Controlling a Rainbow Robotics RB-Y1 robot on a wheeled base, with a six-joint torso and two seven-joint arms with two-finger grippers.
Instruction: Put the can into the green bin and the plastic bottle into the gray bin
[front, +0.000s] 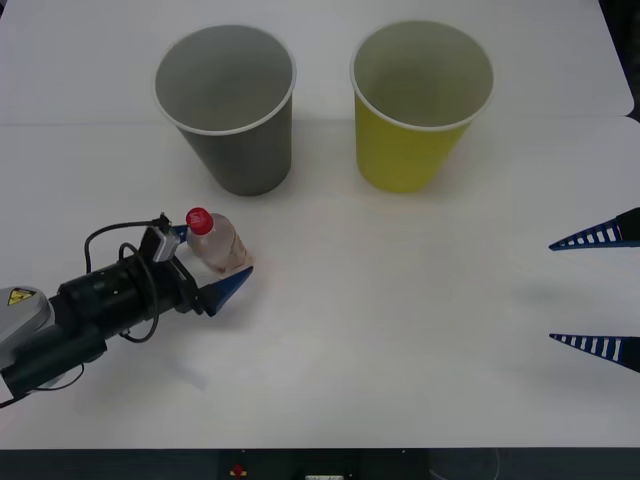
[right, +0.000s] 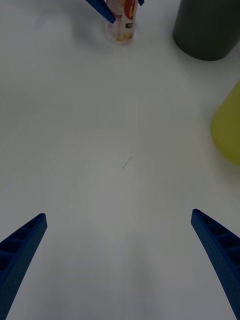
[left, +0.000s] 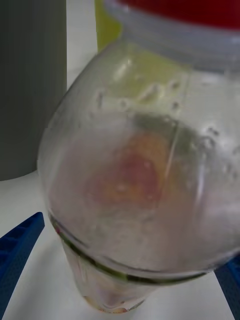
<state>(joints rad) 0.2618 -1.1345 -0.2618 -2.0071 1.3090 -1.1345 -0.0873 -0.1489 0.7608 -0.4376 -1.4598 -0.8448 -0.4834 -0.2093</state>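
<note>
My left gripper (front: 212, 265) straddles the plastic bottle (front: 216, 241), which stands upright on the white table (front: 400, 330) just in front of the gray bin (front: 228, 105). Its blue fingers sit at either side, but they are not clamped yet. I judge the grasp is still to be made; then comes a lift over that bin's rim. The green bin (front: 420, 100) stands beside the gray bin. My right gripper (front: 598, 290) waits spread wide, well off past the green one.

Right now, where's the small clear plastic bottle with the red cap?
Front view: the small clear plastic bottle stands on the white table's left side, between the left gripper's blue fingers, in front of the dark gray bin.
</note>
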